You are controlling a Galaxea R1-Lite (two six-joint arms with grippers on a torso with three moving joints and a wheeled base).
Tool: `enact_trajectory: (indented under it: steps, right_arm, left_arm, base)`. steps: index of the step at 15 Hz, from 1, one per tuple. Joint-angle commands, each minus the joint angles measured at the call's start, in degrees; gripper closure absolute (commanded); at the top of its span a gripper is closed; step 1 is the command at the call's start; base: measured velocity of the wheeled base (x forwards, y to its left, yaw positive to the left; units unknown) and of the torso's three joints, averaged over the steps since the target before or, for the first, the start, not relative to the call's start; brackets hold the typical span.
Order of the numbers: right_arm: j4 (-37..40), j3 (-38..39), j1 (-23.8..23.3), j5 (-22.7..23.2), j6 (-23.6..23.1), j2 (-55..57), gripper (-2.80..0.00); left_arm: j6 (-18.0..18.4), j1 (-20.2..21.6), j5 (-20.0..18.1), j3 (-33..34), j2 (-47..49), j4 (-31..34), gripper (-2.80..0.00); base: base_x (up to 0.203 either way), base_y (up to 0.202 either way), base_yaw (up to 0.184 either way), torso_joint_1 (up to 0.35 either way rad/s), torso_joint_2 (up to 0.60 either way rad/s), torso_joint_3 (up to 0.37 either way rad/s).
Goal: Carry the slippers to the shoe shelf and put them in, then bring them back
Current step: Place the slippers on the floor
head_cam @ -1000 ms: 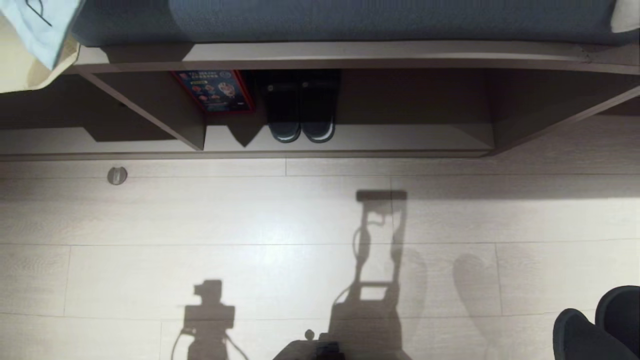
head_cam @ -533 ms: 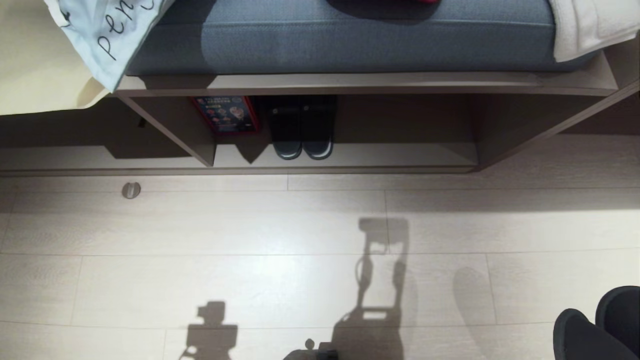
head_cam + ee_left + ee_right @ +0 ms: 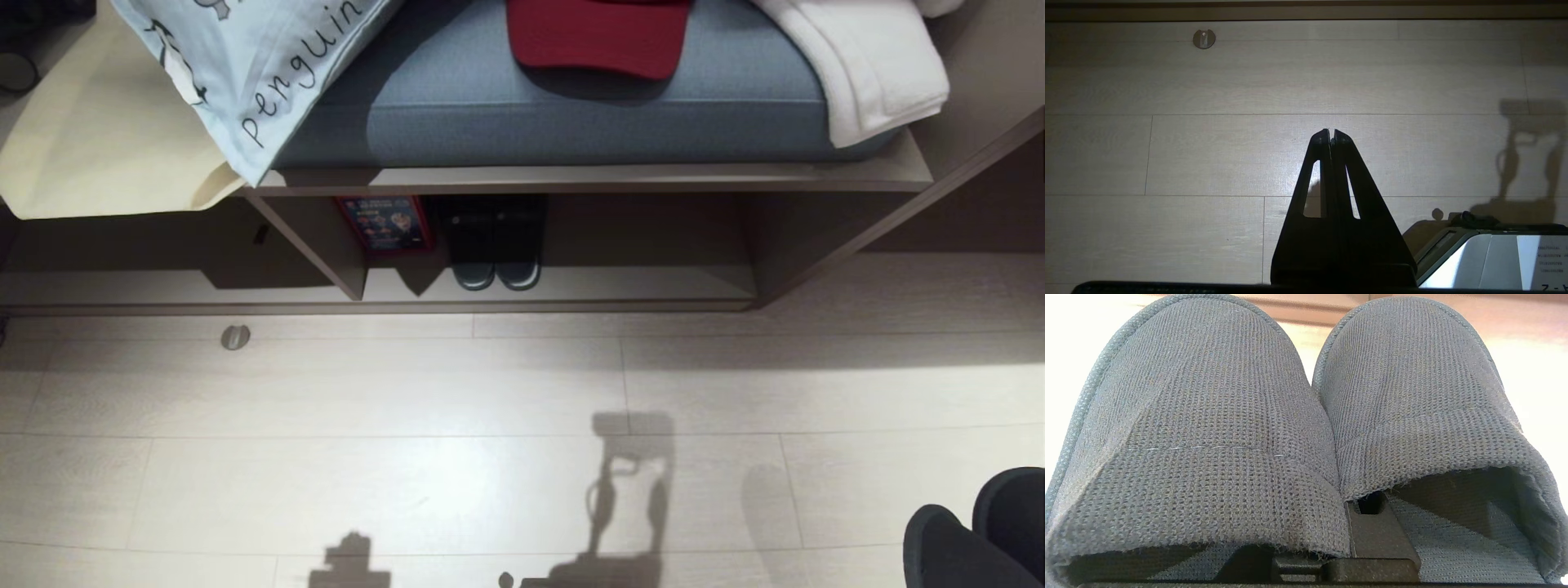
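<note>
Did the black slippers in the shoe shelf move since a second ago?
No. The black slippers sit beside the red box in the shoe shelf as before; the whole view shifted because the robot's body moved.

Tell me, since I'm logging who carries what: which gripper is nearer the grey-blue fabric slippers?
Right. The right gripper is shut on the grey-blue fabric slippers, pinching them where they meet. The left gripper hangs shut over bare floor, no slipper nearby.

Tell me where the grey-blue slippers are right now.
The slippers are side by side on the right end effector, shut on their inner edges; in the head view their toes show bottom right, short of the shelf.
</note>
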State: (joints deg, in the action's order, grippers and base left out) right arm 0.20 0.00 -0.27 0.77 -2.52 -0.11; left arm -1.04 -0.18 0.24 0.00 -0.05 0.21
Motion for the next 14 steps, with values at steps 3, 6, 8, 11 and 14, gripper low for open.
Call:
enact_trajectory:
  steps: [3,6,8,11,14]
  right_arm:
    - [-0.03,0.00,0.00,0.02,-0.02,-0.07,0.00]
    - [-0.03,0.00,0.00,0.02,-0.02,-0.07,0.00]
    - [-0.03,0.00,0.00,0.02,-0.02,-0.07,0.00]
    - [-0.03,0.00,0.00,0.02,-0.02,-0.07,0.00]
    - [-0.03,0.00,0.00,0.02,-0.02,-0.07,0.00]
  left_arm:
    - [-0.11,0.01,0.02,0.09,0.05,-0.03,0.00]
    - [-0.11,0.01,0.02,0.09,0.05,-0.03,0.00]
    - [-0.11,0.01,0.02,0.09,0.05,-0.03,0.00]
    - [-0.11,0.01,0.02,0.09,0.05,-0.03,0.00]
    - [-0.11,0.01,0.02,0.09,0.05,-0.03,0.00]
  base:
    - [0.000,0.000,0.000,0.004,0.00,0.202]
    - [0.000,0.000,0.000,0.003,0.00,0.200]
    - [0.000,0.000,0.000,0.004,0.00,0.204]
    - [0.000,0.000,0.000,0.002,0.01,0.200]
    - [0.000,0.000,0.000,0.003,0.00,0.203]
